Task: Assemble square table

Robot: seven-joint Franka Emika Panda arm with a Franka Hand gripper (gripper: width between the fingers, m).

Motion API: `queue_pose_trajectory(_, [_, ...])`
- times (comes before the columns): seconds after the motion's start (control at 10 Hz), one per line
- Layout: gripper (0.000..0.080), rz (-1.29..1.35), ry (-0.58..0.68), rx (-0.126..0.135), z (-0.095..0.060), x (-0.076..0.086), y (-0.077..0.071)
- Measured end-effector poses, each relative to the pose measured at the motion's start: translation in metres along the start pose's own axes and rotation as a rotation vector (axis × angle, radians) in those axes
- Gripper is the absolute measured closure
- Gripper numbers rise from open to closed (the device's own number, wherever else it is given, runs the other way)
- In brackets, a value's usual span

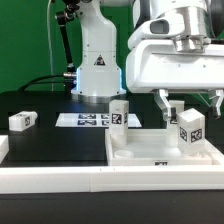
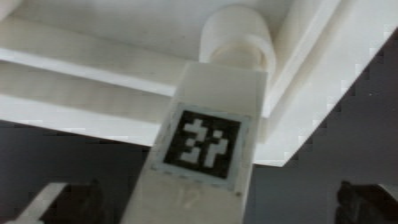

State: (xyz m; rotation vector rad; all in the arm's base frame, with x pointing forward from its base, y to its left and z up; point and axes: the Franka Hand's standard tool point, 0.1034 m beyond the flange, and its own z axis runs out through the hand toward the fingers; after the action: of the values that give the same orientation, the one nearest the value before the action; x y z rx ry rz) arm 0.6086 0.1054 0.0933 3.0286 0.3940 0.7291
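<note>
Plainly the gripper (image 1: 188, 106) (image 2: 214, 200) stands wide. Its two dark fingers (image 2: 68, 198) sit well apart on either side of the nearest leg (image 1: 190, 128) (image 2: 205, 140), and neither touches it. That leg stands upright on the square top (image 1: 150, 152) (image 2: 89, 70), tag facing out. Its rounded end is set down close to the top's raised rim, in a corner toward the exterior view's right. Whether it is seated in a hole I cannot tell.

A second leg (image 1: 120, 112) stands upright at the top's far corner on the exterior view's left. A third leg (image 1: 22, 120) lies on the black table (image 1: 50, 145), well apart from the top, further to the exterior view's left. The marker board (image 1: 85, 120) lies flat just behind the top, between those two legs. A white rail (image 1: 50, 182) runs beside the top's front edge. The arm's base (image 1: 98, 60) rises behind the top.
</note>
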Motion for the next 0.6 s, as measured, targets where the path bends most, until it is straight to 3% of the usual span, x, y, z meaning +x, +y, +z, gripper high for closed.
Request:
queue_pose_trajectory(0.3, [0.0150, 0.010, -0.034, 0.007, -0.0163, 0.0099, 0.0079])
queue_pose_trajectory(0.6, [0.0150, 0.011, -0.047, 0.010, -0.0148, 0.0085, 0.0072])
